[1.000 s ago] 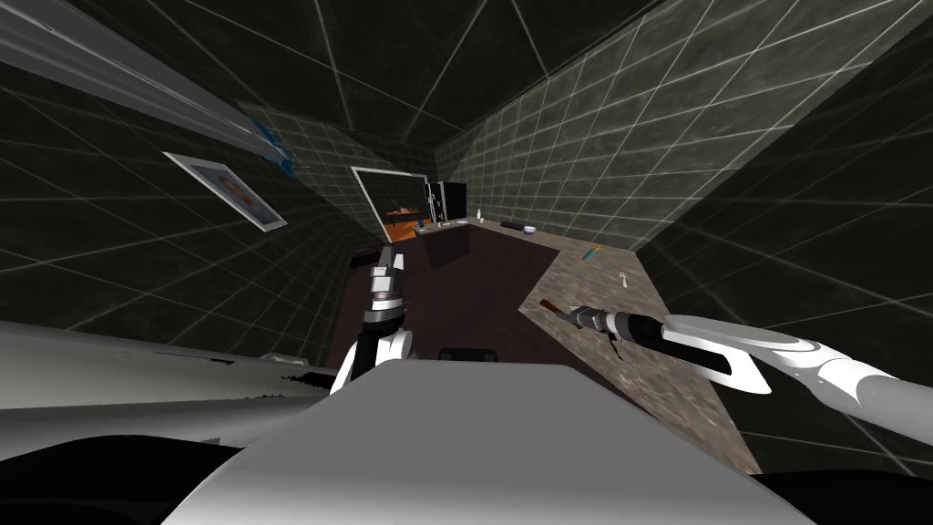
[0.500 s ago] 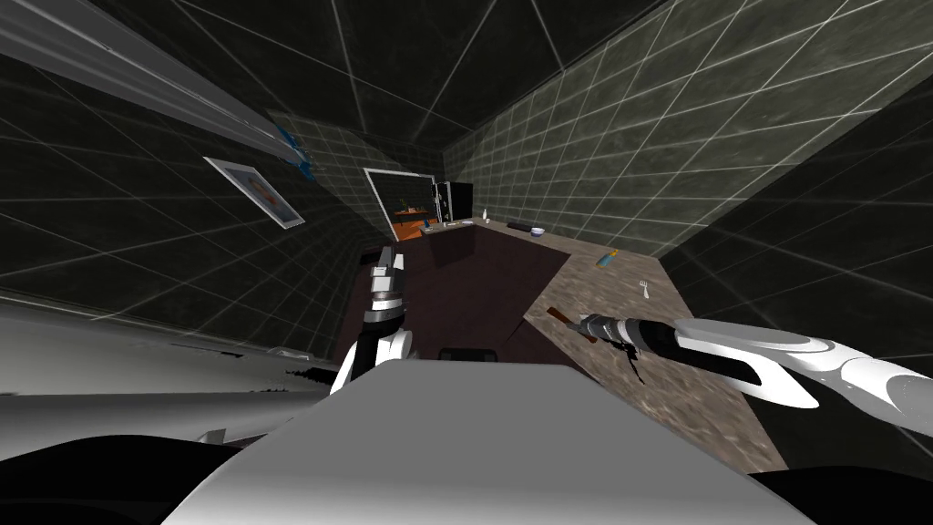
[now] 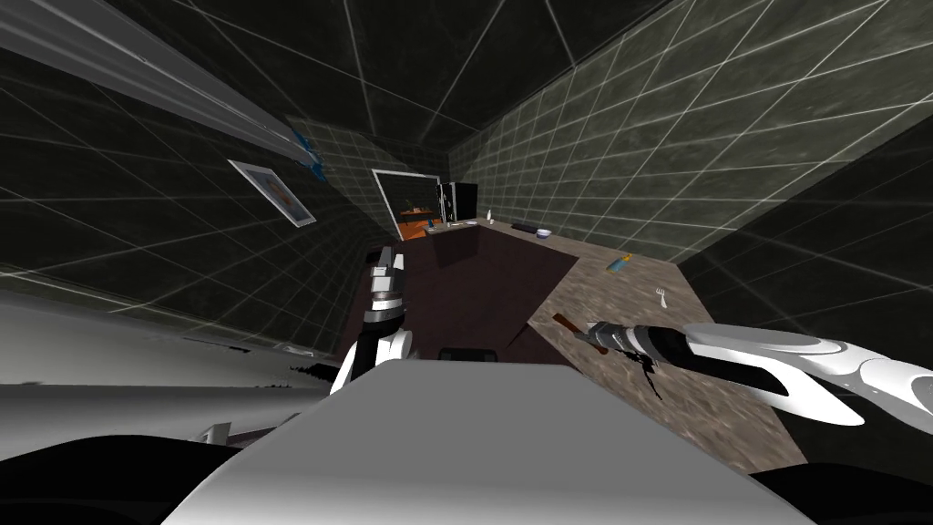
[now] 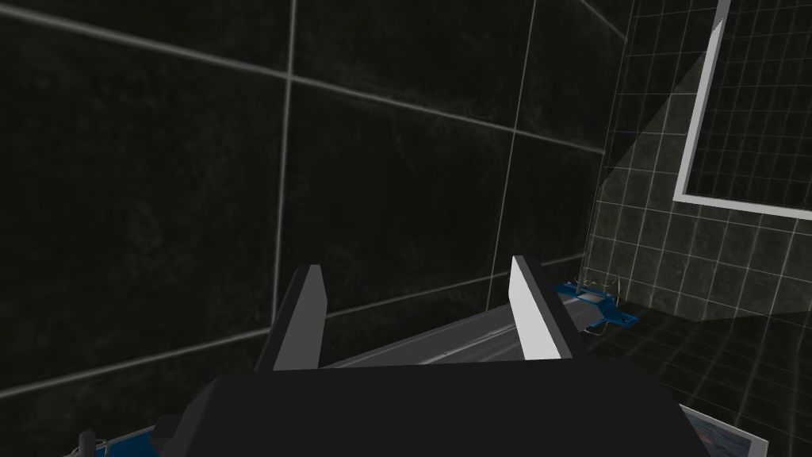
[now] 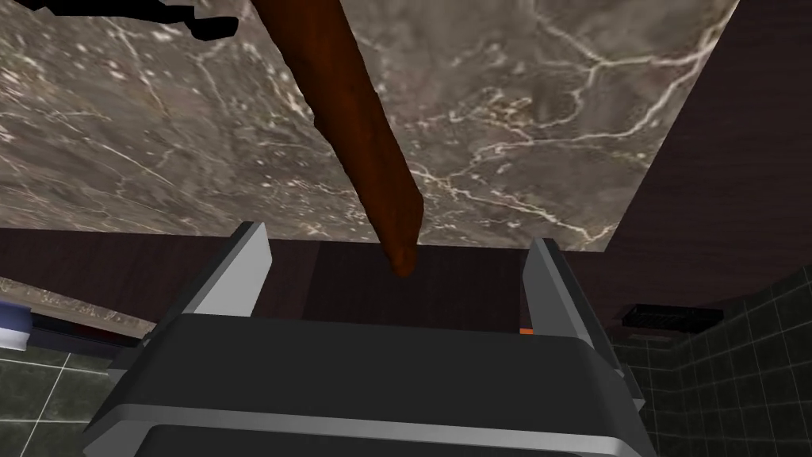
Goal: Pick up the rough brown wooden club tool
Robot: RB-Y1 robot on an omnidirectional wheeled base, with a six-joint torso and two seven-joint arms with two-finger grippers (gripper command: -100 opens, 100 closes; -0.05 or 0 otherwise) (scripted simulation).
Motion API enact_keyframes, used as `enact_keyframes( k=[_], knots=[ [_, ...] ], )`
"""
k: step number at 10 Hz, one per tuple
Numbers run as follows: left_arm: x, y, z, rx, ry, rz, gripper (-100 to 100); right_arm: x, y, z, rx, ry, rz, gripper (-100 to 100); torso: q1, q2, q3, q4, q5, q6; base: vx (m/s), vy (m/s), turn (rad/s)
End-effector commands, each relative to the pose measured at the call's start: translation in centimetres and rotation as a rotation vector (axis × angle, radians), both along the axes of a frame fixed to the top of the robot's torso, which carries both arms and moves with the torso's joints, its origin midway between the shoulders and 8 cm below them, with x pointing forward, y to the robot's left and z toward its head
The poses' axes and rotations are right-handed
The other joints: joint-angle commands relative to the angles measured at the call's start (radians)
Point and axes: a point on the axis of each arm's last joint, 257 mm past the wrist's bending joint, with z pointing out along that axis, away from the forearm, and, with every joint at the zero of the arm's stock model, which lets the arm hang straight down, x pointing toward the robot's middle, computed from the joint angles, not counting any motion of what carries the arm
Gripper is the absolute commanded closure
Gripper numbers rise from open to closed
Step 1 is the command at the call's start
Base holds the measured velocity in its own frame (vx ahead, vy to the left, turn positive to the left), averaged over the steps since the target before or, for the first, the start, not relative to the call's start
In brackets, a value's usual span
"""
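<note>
Head view: brown club (image 3: 562,322) seen on marbled worktop (image 3: 692,401), near worktop's edge. Right claw (image 3: 588,334) placed at club's near end. Left claw (image 3: 387,262) held well apart from club, off worktop.
Left wrist view: left claw spread wide, nothing gripped.
Right wrist view: right claw spread wide, club's end lying between fingers (image 5: 238,262), touched by neither.

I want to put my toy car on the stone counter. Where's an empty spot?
Bare stone lies between the club and the fork, and at the counter's near end. It's crowded at the corner, where the open right pincer straddles the club's tip.
</note>
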Motion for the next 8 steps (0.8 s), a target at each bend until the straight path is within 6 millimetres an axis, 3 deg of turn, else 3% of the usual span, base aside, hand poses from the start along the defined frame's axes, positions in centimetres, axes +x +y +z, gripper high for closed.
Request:
enact_keyframes(
  k=[1, 2, 3, 4, 6, 7, 8],
  knots=[
    [0.0, 0.0, 0.0, 0.000, 0.000, 0.000, 0, -0.2, -0.4, -0.1, -0.015, 0.015, 0.013, -100, 0.000, 0.000, 0.000, 0.000, 0.000, 0.000, 0.052, -0.015, 0.035],
    [0.0, 0.0, 0.0, 0.000, 0.000, 0.000, 0, -0.4, -0.4, -0.2, -0.015, 0.018, 0.012, -100, 0.000, 0.000, 0.000, 0.000, 0.000, 0.000, 0.030, -0.003, -0.023],
    [0.0, 0.0, 0.0, 0.000, 0.000, 0.000, 0, -2.9, -1.1, -1.0, -0.045, 0.092, 0.036, -100, 0.000, 0.001, 0.001, 0.000, 0.000, 0.001, 0.068, -0.011, 0.150],
    [0.0, 0.0, 0.0, 0.000, 0.000, 0.000, 0, -4.2, -1.4, -1.3, -0.056, 0.129, 0.048, -100, 0.000, -0.001, 0.000, 0.000, 0.000, 0.000, 0.110, -0.004, 0.183],
    [0.0, 0.0, 0.0, 0.000, 0.000, 0.000, 0, -4.2, -1.4, -1.3, -0.056, 0.129, 0.048, -100, 0.001, -0.003, -0.002, -0.001, 0.000, 0.000, 0.052, -0.006, 0.015],
    [0.0, 0.0, 0.0, 0.000, 0.000, 0.000, 0, -6.7, -1.8, -1.9, -0.075, 0.199, 0.071, -100, 0.000, 0.001, 0.000, 0.000, 0.000, 0.001, 0.046, 0.000, 0.129],
    [0.0, 0.0, 0.0, 0.000, 0.000, 0.000, 0, -6.6, -1.8, -1.9, -0.071, 0.197, 0.064, -100, 0.001, 0.000, 0.000, 0.000, 0.000, 0.000, 0.057, -0.006, 0.082]
  ],
)
